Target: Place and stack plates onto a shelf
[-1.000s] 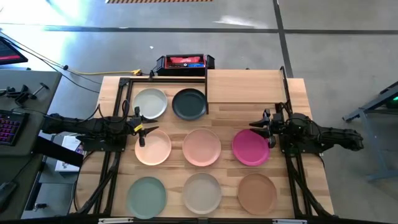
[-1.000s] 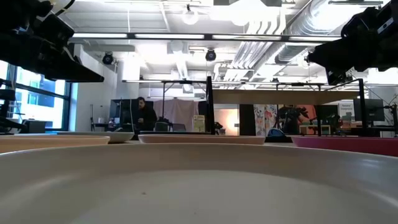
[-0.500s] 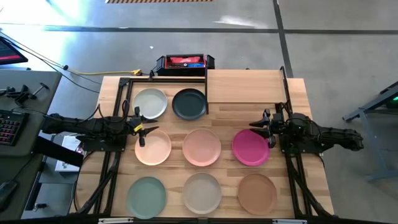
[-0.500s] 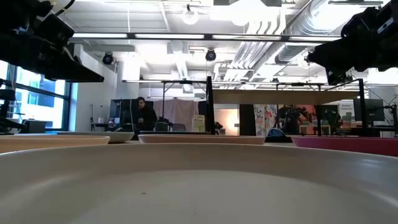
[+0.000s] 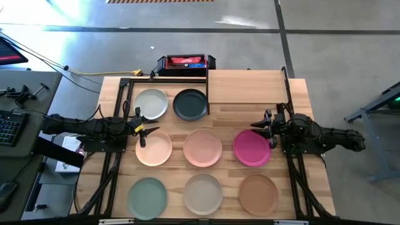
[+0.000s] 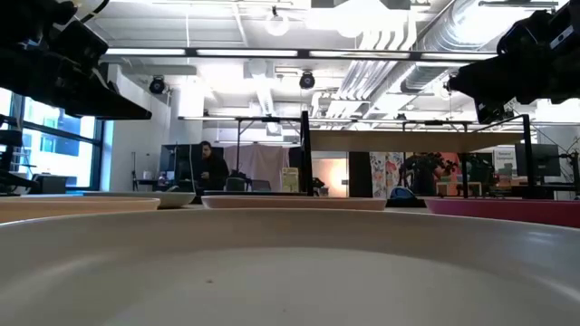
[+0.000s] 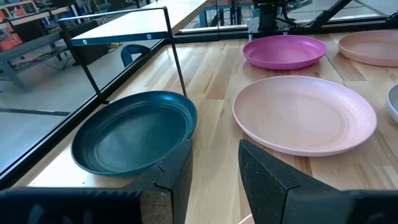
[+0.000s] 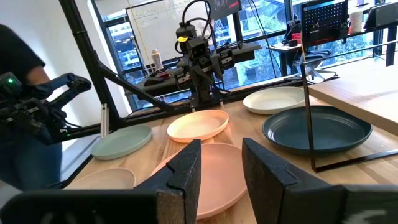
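- Your left gripper (image 5: 145, 132) hovers at the peach plate's (image 5: 154, 148) far rim, fingers apart, empty.
- Right gripper (image 5: 262, 130) sits fingers apart at the magenta plate's (image 5: 252, 147) edge.
- Shelf (image 5: 247, 85) top bare, far right corner.

Shelf (image 5: 247, 85) top lies bare; white-grey (image 5: 151, 104) and charcoal plates (image 5: 190, 104) lie to its left

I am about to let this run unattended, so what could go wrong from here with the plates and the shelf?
1. The charcoal plate lies left of the shelf beside its black posts; lifting it may snag a post.
2. The plates are shallow and flat on the table, so a tool may slip off a rim.
3. The left tool and right tool, both open, face each other; reaching for the pink plate together risks collision.
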`<control>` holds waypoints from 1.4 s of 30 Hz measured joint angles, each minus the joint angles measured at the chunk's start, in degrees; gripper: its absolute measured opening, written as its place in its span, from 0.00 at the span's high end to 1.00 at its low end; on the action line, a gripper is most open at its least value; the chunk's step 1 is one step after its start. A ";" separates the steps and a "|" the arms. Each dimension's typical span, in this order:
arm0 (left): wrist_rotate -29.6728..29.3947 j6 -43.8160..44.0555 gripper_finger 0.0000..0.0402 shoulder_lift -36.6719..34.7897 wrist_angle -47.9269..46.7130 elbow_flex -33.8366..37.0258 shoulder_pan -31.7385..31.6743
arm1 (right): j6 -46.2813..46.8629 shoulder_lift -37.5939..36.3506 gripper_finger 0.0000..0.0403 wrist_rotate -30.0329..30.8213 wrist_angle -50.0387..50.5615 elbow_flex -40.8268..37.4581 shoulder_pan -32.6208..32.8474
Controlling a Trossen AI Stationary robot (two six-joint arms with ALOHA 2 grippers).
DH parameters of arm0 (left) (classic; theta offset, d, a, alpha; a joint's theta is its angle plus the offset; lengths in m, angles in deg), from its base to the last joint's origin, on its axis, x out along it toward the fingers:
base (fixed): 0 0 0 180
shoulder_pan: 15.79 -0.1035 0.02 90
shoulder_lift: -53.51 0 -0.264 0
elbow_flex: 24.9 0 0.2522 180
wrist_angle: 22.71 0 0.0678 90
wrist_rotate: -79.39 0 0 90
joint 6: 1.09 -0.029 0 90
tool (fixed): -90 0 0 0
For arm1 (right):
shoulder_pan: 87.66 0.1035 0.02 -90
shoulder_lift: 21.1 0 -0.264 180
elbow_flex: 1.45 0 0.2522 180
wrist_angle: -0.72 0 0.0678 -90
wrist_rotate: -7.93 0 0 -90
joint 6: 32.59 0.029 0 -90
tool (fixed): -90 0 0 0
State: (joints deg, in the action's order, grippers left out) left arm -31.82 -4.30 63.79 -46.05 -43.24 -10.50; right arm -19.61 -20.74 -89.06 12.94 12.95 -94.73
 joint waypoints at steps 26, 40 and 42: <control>0.01 0.01 0.71 0.00 0.01 0.00 0.01 | 0.00 0.00 0.76 -0.02 -0.02 -0.01 0.00; 0.01 3.32 0.71 0.00 0.01 0.00 0.01 | -3.52 0.00 0.76 0.02 -0.02 0.01 -0.02; 0.01 4.87 0.71 0.00 0.02 0.00 0.01 | -8.54 0.00 0.76 0.04 0.00 -0.01 -0.02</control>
State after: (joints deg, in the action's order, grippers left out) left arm -31.80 0.57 63.79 -46.04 -43.24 -10.49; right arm -28.15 -20.74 -89.01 12.94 12.93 -94.75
